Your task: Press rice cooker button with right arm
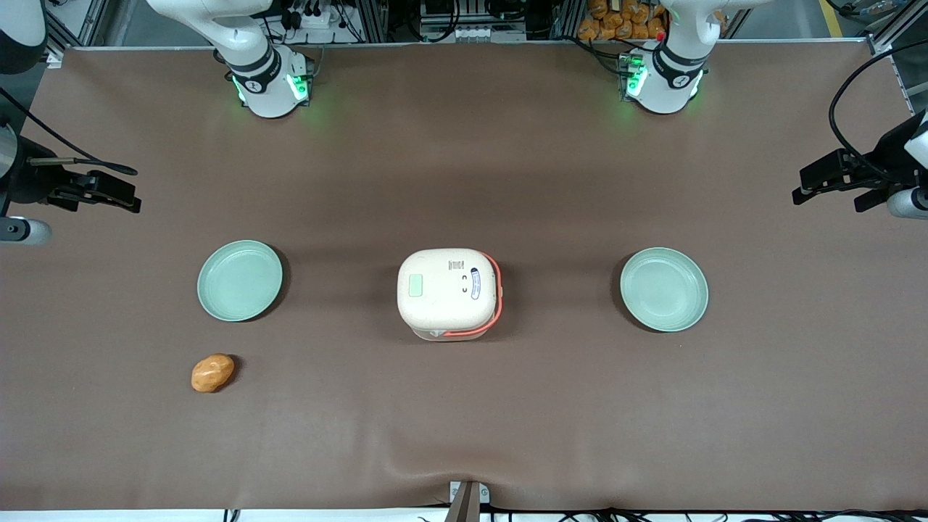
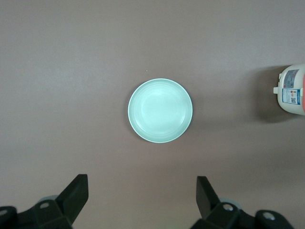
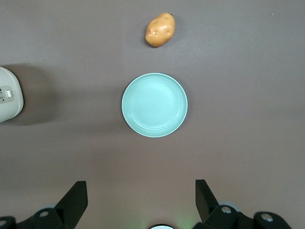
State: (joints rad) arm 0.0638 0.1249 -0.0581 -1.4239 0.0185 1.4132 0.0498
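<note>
The cream-white rice cooker stands in the middle of the table with its lid shut and its orange-red handle lying down round it. The pale green button is on the lid, on the side toward the working arm. My right gripper hangs high at the working arm's end of the table, far from the cooker. In the right wrist view the gripper is open and empty, and only an edge of the cooker shows. The cooker's side also shows in the left wrist view.
A pale green plate lies between my gripper and the cooker. A potato lies nearer the front camera than that plate. A second green plate lies toward the parked arm's end.
</note>
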